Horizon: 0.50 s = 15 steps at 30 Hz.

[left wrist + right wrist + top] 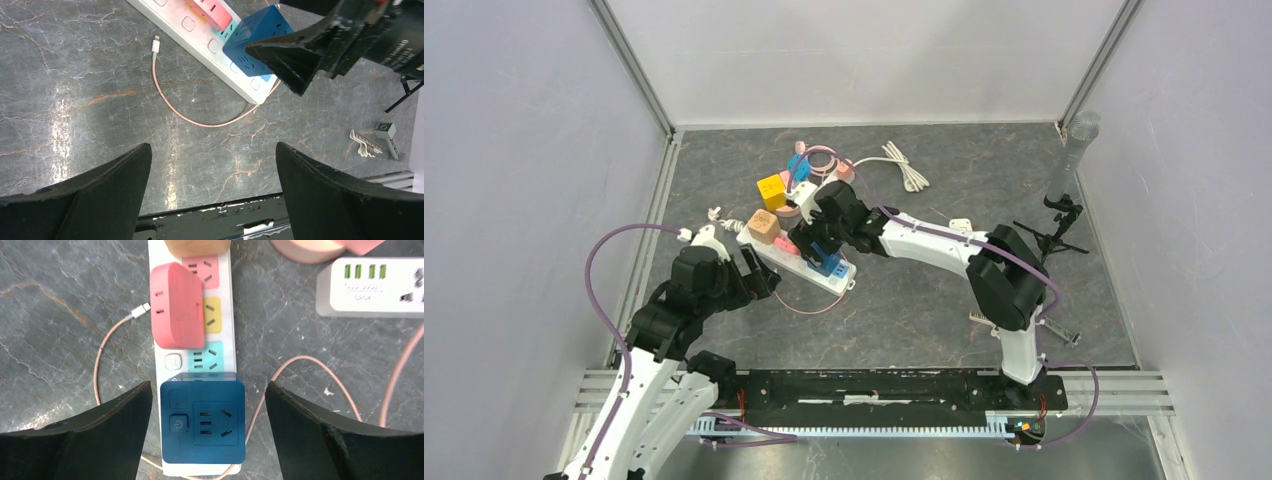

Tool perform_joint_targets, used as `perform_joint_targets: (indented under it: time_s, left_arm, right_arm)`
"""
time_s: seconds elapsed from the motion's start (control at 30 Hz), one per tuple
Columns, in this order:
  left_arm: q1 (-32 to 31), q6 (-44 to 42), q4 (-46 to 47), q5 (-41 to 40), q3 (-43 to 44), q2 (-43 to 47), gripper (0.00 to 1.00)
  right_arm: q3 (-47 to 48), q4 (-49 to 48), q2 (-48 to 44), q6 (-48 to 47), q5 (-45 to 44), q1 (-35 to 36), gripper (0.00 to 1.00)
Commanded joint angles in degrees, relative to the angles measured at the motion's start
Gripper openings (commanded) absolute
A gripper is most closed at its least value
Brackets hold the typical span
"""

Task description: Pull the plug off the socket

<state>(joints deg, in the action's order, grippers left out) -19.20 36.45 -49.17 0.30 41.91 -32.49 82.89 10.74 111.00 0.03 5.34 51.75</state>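
A white power strip [786, 266] lies slanted mid-table, also in the right wrist view [226, 320] and the left wrist view [176, 31]. A blue cube plug [202, 421] sits in its next-to-last socket, seen from above [827, 259] and in the left wrist view [256, 44]. A pink plug [176, 306] sits beside it. My right gripper [207, 427] is open, fingers straddling the blue plug without touching it. My left gripper [212, 187] is open and empty over bare table, near the strip's left end [759, 270].
A thin pink cable [200, 119] loops beside the strip. A wooden cube [763, 227], a yellow cube [771, 190] and a second white strip [372, 286] crowd the far end. A white cord [902, 166] lies beyond. A black mic stand [1054, 225] is right.
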Motion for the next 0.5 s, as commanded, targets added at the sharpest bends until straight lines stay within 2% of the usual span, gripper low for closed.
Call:
perform_joint_targets:
  time_s: [0.0, 0.13, 0.37, 0.47]
  left_arm:
    - [0.3, 1.9, 2.0, -0.1, -0.1, 0.6, 1.00]
    - [0.3, 2.4, 1.9, -0.1, -0.3, 0.2, 1.00]
    - [0.3, 5.3, 3.2, 0.2, -2.1, -1.8, 1.00]
    - [0.3, 7.2, 5.1, 1.6, -3.5, -3.5, 1.00]
  right_arm:
    - [3.7, 8.8, 2.8, 2.5, -0.7, 0.2, 0.87]
    - [0.2, 7.0, 1.7, 3.8, -0.8, 0.1, 0.86]
    - [-7.2, 0.6, -2.8, 8.7, -1.8, 1.4, 0.58]
    - [-8.8, -0.2, -4.8, 11.7, -5.0, 3.6, 0.55]
